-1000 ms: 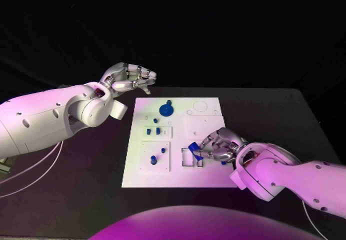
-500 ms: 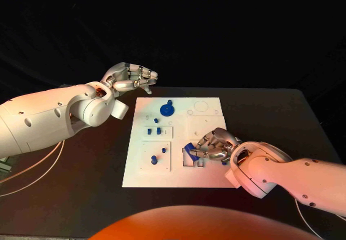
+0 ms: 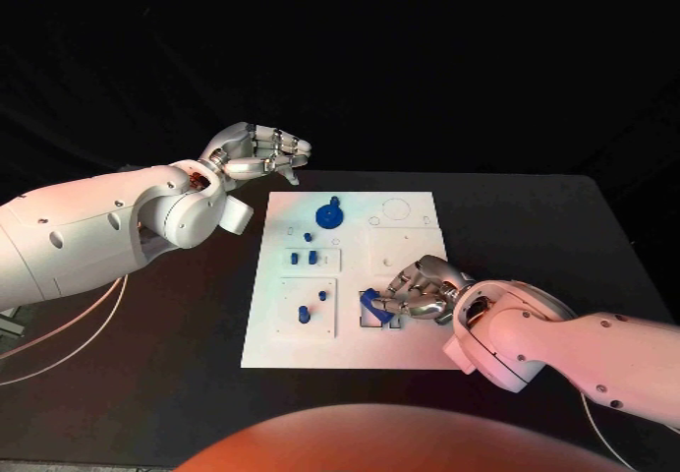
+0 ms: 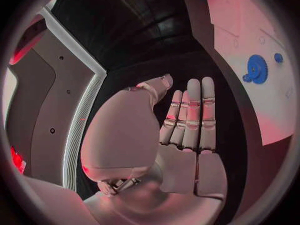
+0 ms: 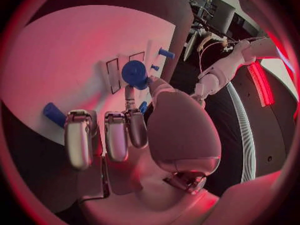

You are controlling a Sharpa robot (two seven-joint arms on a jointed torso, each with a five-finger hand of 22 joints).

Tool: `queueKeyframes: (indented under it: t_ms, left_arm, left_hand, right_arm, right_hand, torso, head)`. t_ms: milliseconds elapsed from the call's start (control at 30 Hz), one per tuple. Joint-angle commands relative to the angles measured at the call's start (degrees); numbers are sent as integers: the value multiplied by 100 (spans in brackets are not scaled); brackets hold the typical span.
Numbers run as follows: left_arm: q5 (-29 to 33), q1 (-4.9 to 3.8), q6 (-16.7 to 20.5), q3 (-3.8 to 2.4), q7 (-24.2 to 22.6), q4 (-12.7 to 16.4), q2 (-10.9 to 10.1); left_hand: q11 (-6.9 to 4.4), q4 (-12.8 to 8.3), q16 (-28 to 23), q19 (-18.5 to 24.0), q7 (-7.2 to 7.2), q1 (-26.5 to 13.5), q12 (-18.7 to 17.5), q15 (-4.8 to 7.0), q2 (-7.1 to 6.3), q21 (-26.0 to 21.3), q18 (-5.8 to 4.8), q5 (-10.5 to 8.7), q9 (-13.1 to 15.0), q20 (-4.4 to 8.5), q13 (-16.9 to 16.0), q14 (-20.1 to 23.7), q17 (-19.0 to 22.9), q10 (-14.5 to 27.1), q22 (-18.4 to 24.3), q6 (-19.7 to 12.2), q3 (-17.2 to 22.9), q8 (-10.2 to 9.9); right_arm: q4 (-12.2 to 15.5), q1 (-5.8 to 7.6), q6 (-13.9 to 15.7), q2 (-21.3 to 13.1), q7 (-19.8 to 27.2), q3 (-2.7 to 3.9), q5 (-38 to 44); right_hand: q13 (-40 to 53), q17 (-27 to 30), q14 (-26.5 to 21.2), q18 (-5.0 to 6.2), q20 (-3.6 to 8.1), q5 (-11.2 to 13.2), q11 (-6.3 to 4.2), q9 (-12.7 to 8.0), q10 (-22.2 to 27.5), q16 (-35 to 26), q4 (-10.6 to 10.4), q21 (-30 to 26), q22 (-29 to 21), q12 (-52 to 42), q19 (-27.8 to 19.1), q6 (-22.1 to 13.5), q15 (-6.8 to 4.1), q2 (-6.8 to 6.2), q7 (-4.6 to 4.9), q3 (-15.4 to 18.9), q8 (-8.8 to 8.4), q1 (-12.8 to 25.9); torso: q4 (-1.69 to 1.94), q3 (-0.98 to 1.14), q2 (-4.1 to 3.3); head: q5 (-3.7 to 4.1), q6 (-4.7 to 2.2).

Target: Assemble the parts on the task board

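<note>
My right hand (image 3: pixel 423 292) pinches a blue part (image 3: pixel 371 301) over the board's (image 3: pixel 411 346) cutout; my left hand (image 3: pixel 259 152) hangs curled, holding nothing, beyond the board's far corner.

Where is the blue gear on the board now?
In the head view, the blue gear sits near the board's far edge, on its left half, just beyond the two small blue pegs.
</note>
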State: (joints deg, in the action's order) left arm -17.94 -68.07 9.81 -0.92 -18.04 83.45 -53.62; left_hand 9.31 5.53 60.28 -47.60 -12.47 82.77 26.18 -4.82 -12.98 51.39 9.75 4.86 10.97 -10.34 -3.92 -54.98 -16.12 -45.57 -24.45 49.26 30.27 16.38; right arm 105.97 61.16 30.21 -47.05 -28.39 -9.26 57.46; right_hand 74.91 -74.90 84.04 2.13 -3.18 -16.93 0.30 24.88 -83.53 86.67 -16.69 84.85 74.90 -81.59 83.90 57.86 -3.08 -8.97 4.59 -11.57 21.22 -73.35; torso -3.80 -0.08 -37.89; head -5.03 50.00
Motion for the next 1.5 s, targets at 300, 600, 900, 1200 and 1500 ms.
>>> queueKeyframes:
  t_ms: [300,600,900,1200,1500]
  left_arm:
    - [24,-4,-68,-4,-31,19,-7]
    - [24,-4,-63,-4,-30,20,-11]
    - [24,-4,-62,-4,-25,24,-16]
    - [24,-4,-64,-4,-25,21,-19]
    - [24,-4,-59,-4,-26,19,-33]
  left_hand:
    - [-4,-44,-23,36,3,-18,57,-14,32,-27,72,36,-7,-1,-10,43,5,53,2,-51,-12,45]
    - [-4,-44,-23,36,3,-18,57,-14,32,-27,72,36,-7,-1,-10,43,5,53,2,-51,-12,45]
    - [-3,-46,-23,40,2,-25,65,-17,35,-28,71,36,-8,-3,-10,48,5,63,2,-55,-14,48]
    - [-2,-45,-23,42,2,-27,66,-18,37,-29,70,36,-8,-4,-9,51,6,67,2,-57,-15,49]
    - [0,-45,-25,47,0,-30,70,-20,42,-31,70,38,-8,-6,-9,58,7,76,3,-61,-14,50]
  right_arm:
    - [6,-11,-173,-46,-187,-6,117]
    - [-24,-11,-49,-14,-219,-7,207]
    - [0,-13,-64,4,-98,-7,232]
    - [63,-15,-110,-70,-40,-7,291]
    - [327,-44,-361,-307,66,-7,274]
  right_hand:
    - [547,-505,406,-107,40,-22,10,-19,-32,23,3,28,1368,6,434,6,-29,-39,21,-14,45,120]
    - [479,-493,401,-100,28,-8,17,-91,29,15,-13,-8,1358,125,422,-41,-20,-92,24,452,136,904]
    - [501,-533,410,-103,27,-52,16,-151,25,23,-28,0,1362,170,428,-107,-21,164,19,1426,296,1353]
    - [540,-559,415,-110,28,-59,12,-166,-1,32,-30,34,1372,144,440,-108,-23,267,14,1569,337,1457]
    - [635,-631,431,-124,34,-49,0,-179,-68,56,-22,99,1391,59,464,-85,-32,466,-2,1569,387,1450]
  torso:
    - [5,-4,2]
    - [3,-5,2]
    - [5,-5,4]
    - [2,-1,11]
    - [1,2,2]
  head:
    - [1,0]
    - [19,0]
    - [17,0]
    - [15,0]
    - [6,0]
